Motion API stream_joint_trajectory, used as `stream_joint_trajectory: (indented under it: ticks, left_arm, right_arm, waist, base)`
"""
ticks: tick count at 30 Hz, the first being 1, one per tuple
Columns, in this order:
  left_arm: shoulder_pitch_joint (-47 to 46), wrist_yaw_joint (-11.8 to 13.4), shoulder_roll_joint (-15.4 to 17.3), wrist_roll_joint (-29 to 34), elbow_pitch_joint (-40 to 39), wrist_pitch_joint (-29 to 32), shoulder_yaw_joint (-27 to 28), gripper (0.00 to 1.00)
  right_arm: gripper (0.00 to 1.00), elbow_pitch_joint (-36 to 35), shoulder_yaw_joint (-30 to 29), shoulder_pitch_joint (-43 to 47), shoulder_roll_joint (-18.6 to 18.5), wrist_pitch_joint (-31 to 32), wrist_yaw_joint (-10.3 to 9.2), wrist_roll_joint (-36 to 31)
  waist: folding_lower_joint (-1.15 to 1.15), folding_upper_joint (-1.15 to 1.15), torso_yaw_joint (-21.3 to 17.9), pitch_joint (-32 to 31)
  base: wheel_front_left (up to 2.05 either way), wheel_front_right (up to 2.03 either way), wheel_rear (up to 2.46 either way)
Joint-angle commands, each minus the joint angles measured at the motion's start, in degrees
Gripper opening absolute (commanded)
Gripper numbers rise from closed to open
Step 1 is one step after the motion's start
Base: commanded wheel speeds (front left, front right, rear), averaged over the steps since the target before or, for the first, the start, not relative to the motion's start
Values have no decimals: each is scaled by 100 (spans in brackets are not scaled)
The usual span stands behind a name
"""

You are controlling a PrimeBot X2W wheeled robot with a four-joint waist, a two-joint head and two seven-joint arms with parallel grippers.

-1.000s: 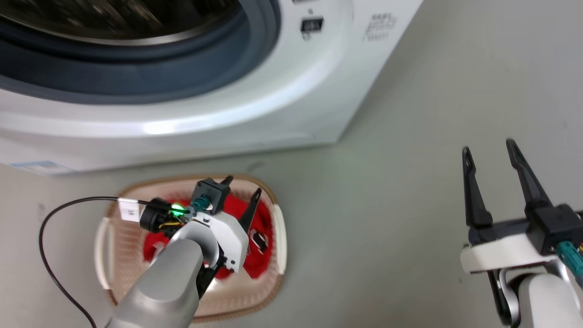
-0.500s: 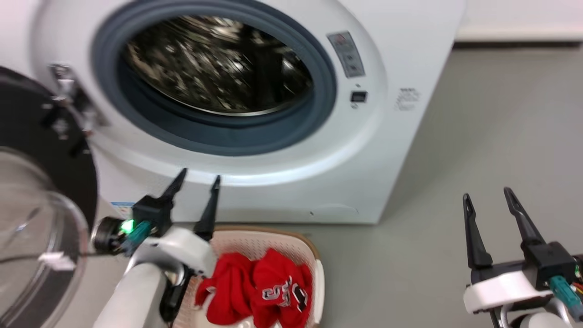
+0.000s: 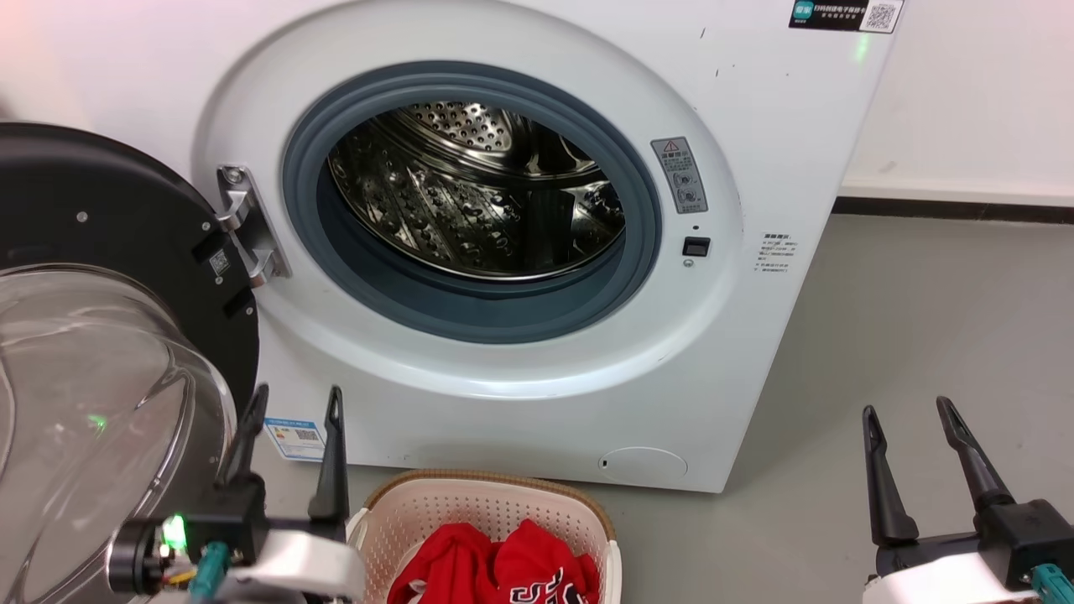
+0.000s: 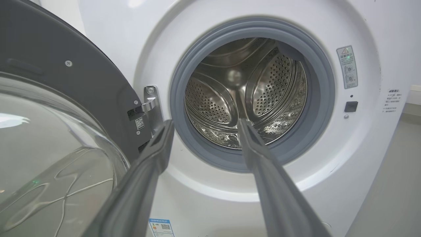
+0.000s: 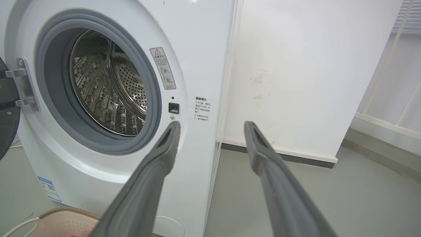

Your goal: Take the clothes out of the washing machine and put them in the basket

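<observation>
Right now the washing machine (image 3: 520, 411) is standing with its round door (image 3: 101, 352) swung open to the left and its perforated steel drum (image 3: 478, 201) catching the light. A grey warning label (image 3: 678, 174) with a red triangle is sitting beside the opening, and a black sticker (image 3: 846, 14) with a QR code is sitting at the top corner. A small block of print (image 3: 778, 253) is lying right of the latch, and a blue-and-white sticker (image 3: 295, 439) is showing low on the front. None of this writing is big enough to read. The red clothes (image 3: 470, 566) are lying in the cream basket (image 3: 495, 481) on the floor (image 3: 839, 503), just before the machine, with the white-and-black lettering of the jersey (image 3: 545, 579) running off the picture's edge. The left hand (image 3: 297, 393) is hovering just left of the basket, fingers parted and gripping nothing. The right hand (image 3: 906, 408) is hovering well off to the right, likewise parted and empty
</observation>
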Motion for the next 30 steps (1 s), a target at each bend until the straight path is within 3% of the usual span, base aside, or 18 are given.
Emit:
stream_joint_trajectory:
  ticks: [1,7,13,21,30]
  left_arm:
    - [172,44,-78,91,-70,-15,25,100]
    - [656,146,-301,359,-223,-15,224,100]
    - [890,38,-459,480,-109,-15,307,100]
    - [746,-155,-432,730,48,-15,235,100]
    - [674,-169,-478,764,66,-15,295,100]
  right_arm:
    - [100,-32,-4,85,2,-11,-6,28]
    - [100,-71,-33,245,2,-11,-6,150]
    - [100,-33,-41,340,2,-11,-6,173]
    - [100,16,-40,288,3,-11,-6,145]
    - [100,45,-30,298,3,-11,-6,109]
  waist:
    - [1,0,-34,-57]
    - [1,0,-77,-163]
    - [1,0,-59,-203]
    - [1,0,-45,-210]
    - [1,0,-101,-197]
  base:
    - [0,0,0]
    - [0,0,0]
    - [0,0,0]
    - [0,0,0]
    - [0,0,0]
